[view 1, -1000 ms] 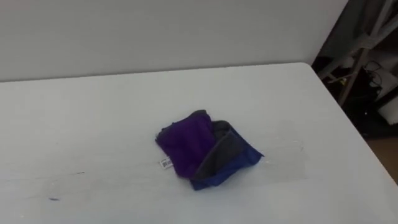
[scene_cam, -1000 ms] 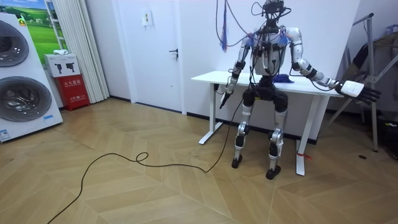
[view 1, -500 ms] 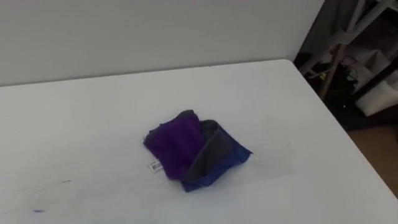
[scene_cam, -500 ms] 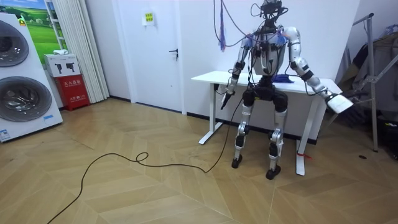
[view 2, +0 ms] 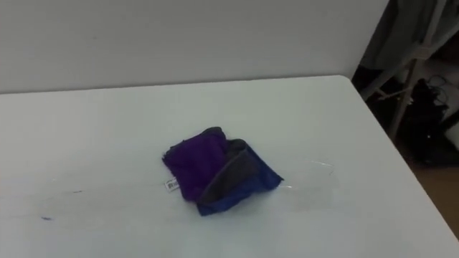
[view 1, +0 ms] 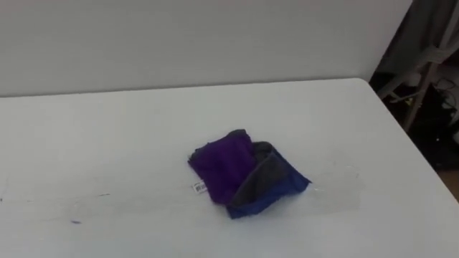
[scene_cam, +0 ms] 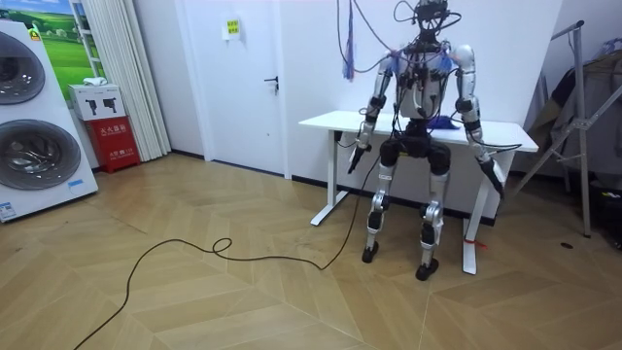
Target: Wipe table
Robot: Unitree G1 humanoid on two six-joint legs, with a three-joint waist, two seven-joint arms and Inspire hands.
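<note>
A crumpled cloth (view 1: pixel 244 172), purple with grey and blue folds and a small white tag, lies near the middle of the white table (view 1: pixel 107 129). In the right eye view the cloth (view 2: pixel 215 172) lies alone, with nothing touching it. The room view shows me standing at the table's near edge, facing it, with the cloth (scene_cam: pixel 443 122) on top in front of me. My left hand (scene_cam: pixel 357 156) hangs below the table edge on the room view's left. My right hand (scene_cam: pixel 496 180) hangs low beside the table on the room view's right.
A small blue mark (view 1: pixel 74 221) and faint streaks lie on the table's near left part. The table's back edge meets a pale wall. A metal rack (view 1: pixel 423 64) stands past the table's right end. Washing machines (scene_cam: pixel 34 117) stand far off on the room view's left.
My right arm has swung down from stretched out sideways to hanging beside the table. The eye view has shifted a little; the cloth has not moved.
</note>
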